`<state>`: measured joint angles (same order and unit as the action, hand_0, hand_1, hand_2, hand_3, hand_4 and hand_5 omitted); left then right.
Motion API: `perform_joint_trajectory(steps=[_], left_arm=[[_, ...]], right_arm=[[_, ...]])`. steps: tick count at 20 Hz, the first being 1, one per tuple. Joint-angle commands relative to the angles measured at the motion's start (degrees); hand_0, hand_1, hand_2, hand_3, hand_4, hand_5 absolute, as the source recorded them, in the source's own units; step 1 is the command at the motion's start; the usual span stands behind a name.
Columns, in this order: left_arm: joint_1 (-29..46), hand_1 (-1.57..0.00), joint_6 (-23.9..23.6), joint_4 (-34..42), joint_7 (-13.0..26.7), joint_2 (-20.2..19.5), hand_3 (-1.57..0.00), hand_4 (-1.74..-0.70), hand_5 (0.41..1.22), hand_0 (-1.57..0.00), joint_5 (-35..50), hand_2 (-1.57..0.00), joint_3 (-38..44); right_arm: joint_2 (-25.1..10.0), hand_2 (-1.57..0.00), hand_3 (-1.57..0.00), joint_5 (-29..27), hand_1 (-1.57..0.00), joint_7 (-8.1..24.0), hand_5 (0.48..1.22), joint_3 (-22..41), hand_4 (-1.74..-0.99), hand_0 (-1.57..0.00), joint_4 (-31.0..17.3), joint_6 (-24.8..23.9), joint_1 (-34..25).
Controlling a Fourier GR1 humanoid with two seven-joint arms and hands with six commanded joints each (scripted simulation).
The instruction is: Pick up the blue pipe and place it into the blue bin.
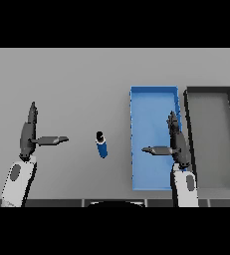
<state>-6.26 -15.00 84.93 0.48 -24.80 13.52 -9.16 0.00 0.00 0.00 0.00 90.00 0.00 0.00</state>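
Firstly, on the left side of the grey table [86, 79] the left hand [28, 133] shows above its white and grey forearm, which comes in from the lower left corner. Its fingers are straight and point away from the robot, toward the far edge of the table, and its thumb sticks out sideways to the right, so the hand is spread and holds nothing. Next, to the right of that thumb and apart from it, the blue pipe [102, 145] stands on the table near the middle of the view, a little tilted, with a dark opening at its upper end. No hand touches it. Further to the right lies the blue bin [154, 94], a long rectangular tray, and nothing can be seen lying inside it. The pipe is clearly apart from the bin's left wall and fully outside. The right hand [176, 142] is seen over the right part of this bin, near its right wall; its fingers also are straight and point away from the robot, and its thumb reaches to the left over the bin's floor, so it is spread too and it carries nothing. Finally, at the far right and just beside the blue bin stands a dark-rimmed grey bin [186, 107].
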Motion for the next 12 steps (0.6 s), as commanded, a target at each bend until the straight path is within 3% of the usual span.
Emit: perform_joint_trajectory(steps=[1, 6, 7, 8, 10, 12], left_arm=[[0.00, 0.00, -0.02, 0.02, -0.26, 0.02, 0.00, -1.07, 0.591, 0.00, 0.00, 0.00, 0.02], [0.50, 0.00, -0.19, 0.52, -1.09, 0.25, 0.00, -1.07, 0.591, 0.00, -0.25, 0.00, -0.25], [0.63, 0.00, 7.59, 1.06, -3.14, -4.21, 0.00, -1.07, 0.591, 0.00, -0.05, 0.00, -2.38], [0.34, 0.00, 12.97, 0.27, -4.01, -7.72, 0.00, -1.07, 0.590, 0.00, 0.67, 0.00, -2.79], [-0.27, 0.00, 18.12, 0.34, -4.58, -10.22, 0.00, -1.08, 0.587, 0.00, 1.41, 0.00, -3.83], [-0.18, 0.00, 20.24, 0.43, -5.32, -11.34, 0.00, -1.08, 0.591, 0.00, 2.00, 0.00, -3.89]], right_arm=[[0.00, 0.00, 0.00, -0.02, 0.00, 0.00, 0.617, -0.01, -1.225, 0.00, 0.00, -0.05, 0.00], [0.27, 0.00, 0.00, 0.23, 0.00, -0.48, 0.617, 0.24, -1.225, 0.00, -0.15, -0.10, 0.39], [-2.32, 0.00, 0.00, 2.87, 0.00, -3.39, 0.617, 2.25, -1.225, 0.00, 1.58, 1.65, 1.60], [-4.23, 0.00, 0.00, 4.92, 0.00, -4.13, 0.618, 3.50, -1.224, 0.00, 3.03, 2.42, 2.79], [-5.71, 0.00, 0.00, 6.77, 0.00, -4.66, 0.620, 5.20, -1.225, 0.00, 5.74, 3.41, 4.59], [-6.71, 0.00, 0.00, 8.14, 0.00, -4.10, 0.618, 5.77, -1.215, 0.00, 6.74, 3.45, 5.61]])
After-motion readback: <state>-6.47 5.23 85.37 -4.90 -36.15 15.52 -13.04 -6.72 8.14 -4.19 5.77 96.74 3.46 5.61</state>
